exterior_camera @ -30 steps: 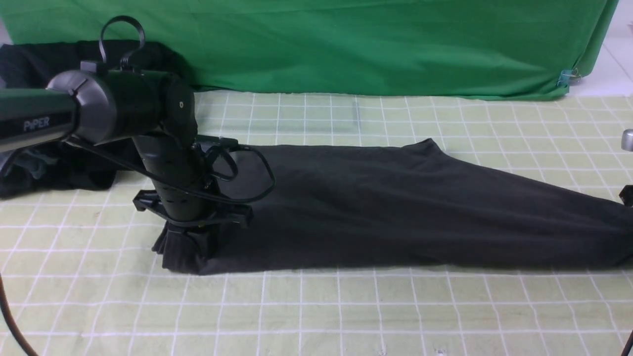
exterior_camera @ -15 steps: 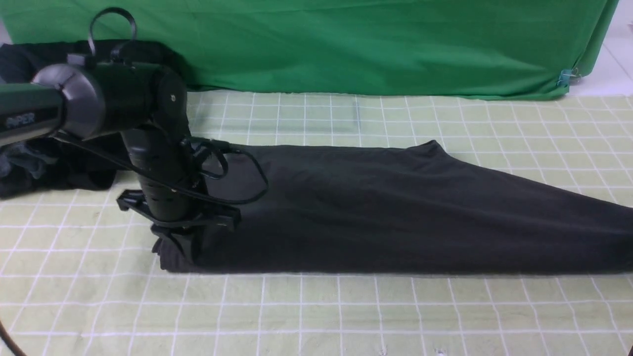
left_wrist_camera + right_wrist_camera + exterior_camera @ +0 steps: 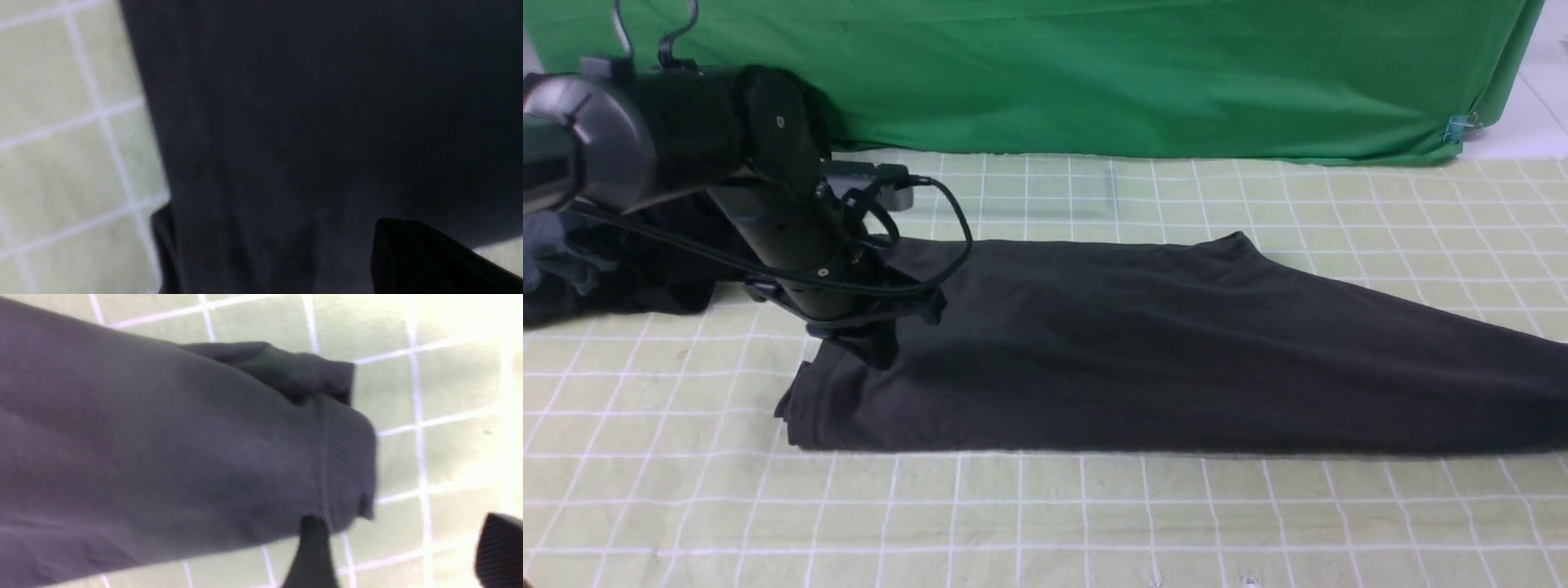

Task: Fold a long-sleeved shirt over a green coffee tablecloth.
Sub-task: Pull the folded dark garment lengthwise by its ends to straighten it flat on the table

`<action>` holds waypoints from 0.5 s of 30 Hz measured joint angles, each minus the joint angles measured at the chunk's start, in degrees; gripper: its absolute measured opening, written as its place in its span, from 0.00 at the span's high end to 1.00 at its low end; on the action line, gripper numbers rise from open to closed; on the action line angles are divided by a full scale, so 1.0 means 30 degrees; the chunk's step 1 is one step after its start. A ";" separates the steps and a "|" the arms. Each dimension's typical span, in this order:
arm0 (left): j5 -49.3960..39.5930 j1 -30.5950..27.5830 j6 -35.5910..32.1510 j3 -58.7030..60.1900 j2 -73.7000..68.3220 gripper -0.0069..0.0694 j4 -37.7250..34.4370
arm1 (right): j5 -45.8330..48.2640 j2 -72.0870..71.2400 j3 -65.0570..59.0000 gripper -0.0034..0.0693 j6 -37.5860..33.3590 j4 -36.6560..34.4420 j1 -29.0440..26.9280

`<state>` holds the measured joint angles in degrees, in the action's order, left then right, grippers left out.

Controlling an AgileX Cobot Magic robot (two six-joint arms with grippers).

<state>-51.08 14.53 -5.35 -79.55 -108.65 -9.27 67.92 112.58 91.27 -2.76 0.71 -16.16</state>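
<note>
Left gripper (image 3: 880,356) clenched, seemingly empty, over the near-left end of the shirt (image 3: 1143,359)—the shirt's long axis runs rightward from it. Right gripper (image 3: 402,547) released, jaws apart beside the other end—each arm is nearer its own end for a likely inward fold.

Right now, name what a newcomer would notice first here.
The long charcoal-grey shirt, folded into a broad band across the gridded pale-green cloth. Then the black left gripper, shut above the shirt's left end. Behind, a vivid green cloth spans most of the view.
</note>
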 joint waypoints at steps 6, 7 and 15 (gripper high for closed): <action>-0.1134 -0.0042 0.1068 0.0000 -0.1445 0.91 0.1873 | -0.0876 0.1744 0.0000 0.06 0.0016 -0.0235 0.0000; -0.1177 -0.0095 0.1588 -0.0046 -0.1538 0.91 0.2031 | -0.0979 0.1981 0.0000 0.05 0.0016 -0.0235 0.0000; -0.1355 -0.0157 0.2266 -0.0105 -0.1559 0.91 0.2216 | -0.1264 0.3592 0.0025 0.13 -0.0703 -0.1026 0.0000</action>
<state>-55.15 14.05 1.45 -79.86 -113.32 -2.62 64.13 123.36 91.34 -4.87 -2.37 -16.16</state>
